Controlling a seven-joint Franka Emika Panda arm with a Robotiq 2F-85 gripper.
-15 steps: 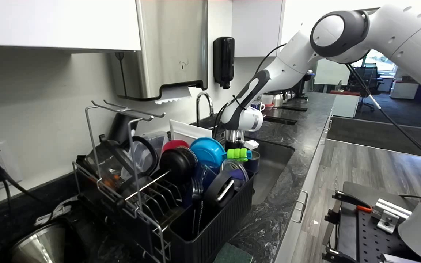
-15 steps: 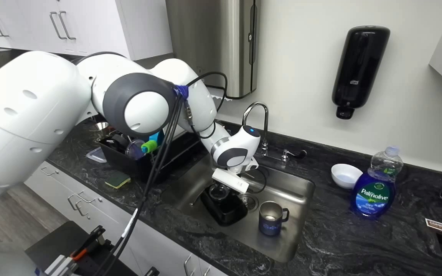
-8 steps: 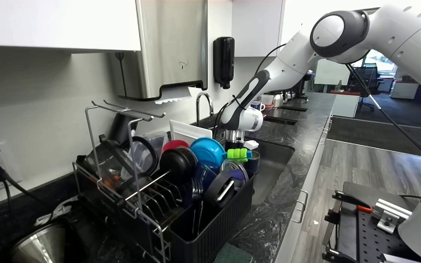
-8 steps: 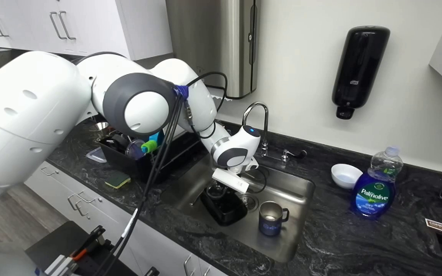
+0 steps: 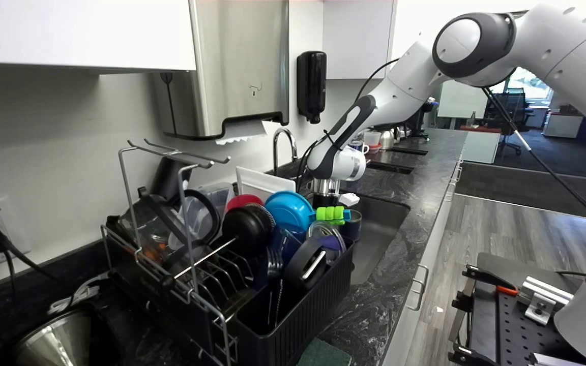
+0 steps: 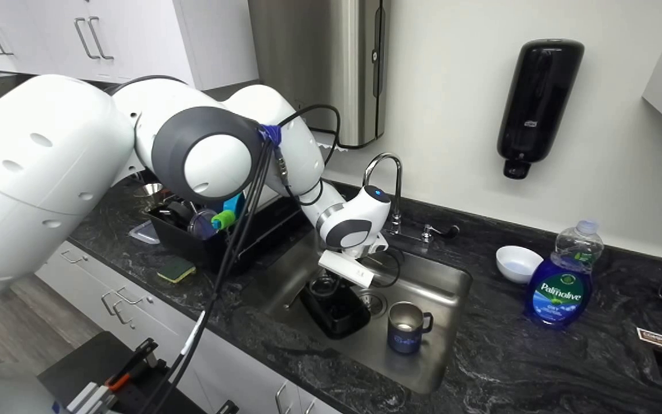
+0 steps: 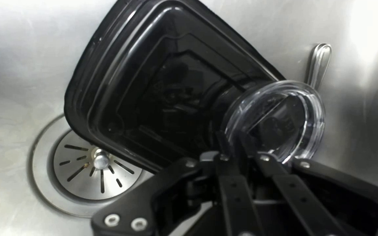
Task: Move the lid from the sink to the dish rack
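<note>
A clear round lid (image 7: 317,114) leans over one end of a black container (image 7: 176,82) inside the steel sink (image 7: 18,65). My gripper (image 7: 235,144) has its fingers drawn together at the lid's near-side rim, which appears to pass between the tips. In an exterior view the lid (image 6: 323,286) shows beside the wrist camera, above the container (image 6: 342,316); the fingertips are hidden there. The dish rack (image 5: 206,305), full of dishes, stands on the counter beside the sink, with a black utensil bin (image 5: 303,310) along its front.
A dark mug (image 6: 405,336) stands in the sink near the drain (image 7: 87,180). A spoon handle (image 7: 320,62) pokes out beyond the lid. The faucet (image 6: 398,190) rises behind the sink. Blue bowls (image 5: 289,208) and a green-handled utensil (image 5: 329,215) stick up from the rack.
The gripper has closed at the lid's rim, and the lid has shifted and tilted slightly. The arm has risen a very small amount.
</note>
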